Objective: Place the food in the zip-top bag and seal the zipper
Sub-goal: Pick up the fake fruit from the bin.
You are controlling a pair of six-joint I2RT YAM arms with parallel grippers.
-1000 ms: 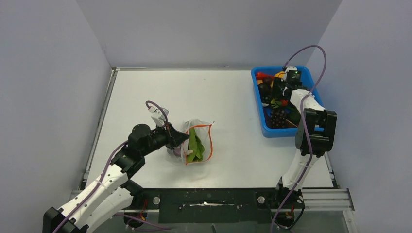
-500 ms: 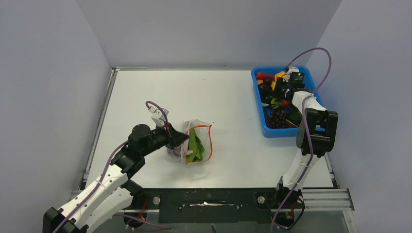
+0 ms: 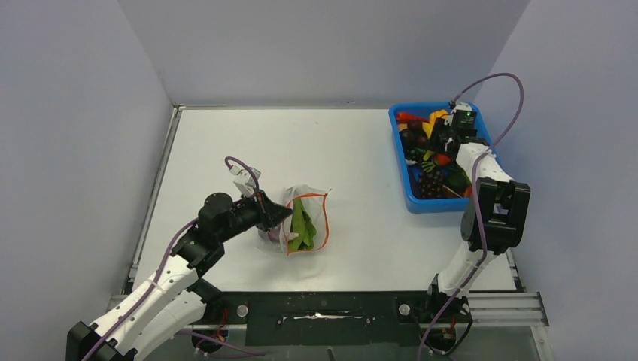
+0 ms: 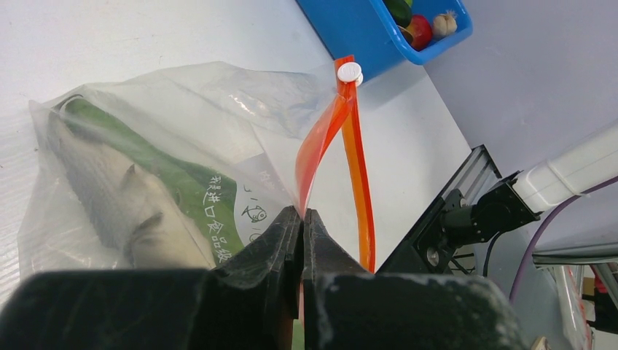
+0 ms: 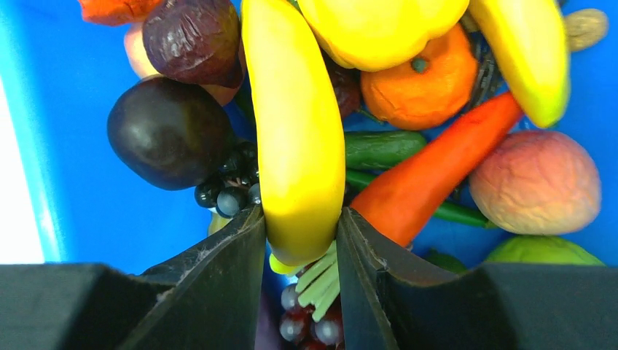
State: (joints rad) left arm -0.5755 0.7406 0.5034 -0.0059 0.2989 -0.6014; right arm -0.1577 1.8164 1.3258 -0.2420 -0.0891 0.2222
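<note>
Left tool (image 4: pixel 301 219) is clamped on the rim of the bag (image 4: pixel 182 109), evidently propping its mouth open, while right tool (image 5: pixel 300 240) grips a banana (image 5: pixel 299 131) over the bin (image 5: pixel 65 197) for loading.

The left arm reaches low and forward, the left hand (image 4: pixel 301 213) pinched tight on the zip-top bag (image 4: pixel 182 109). The right arm folds high, the right hand (image 5: pixel 301 219) clamping a banana (image 5: pixel 295 131).

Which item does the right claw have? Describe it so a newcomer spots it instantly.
Look in the blue bin at the far right of the table, where the right claw hangs. Pinched between its black fingers is a long yellow banana, flanked by a dark plum and an orange carrot. The second banana lies ungripped.
</note>
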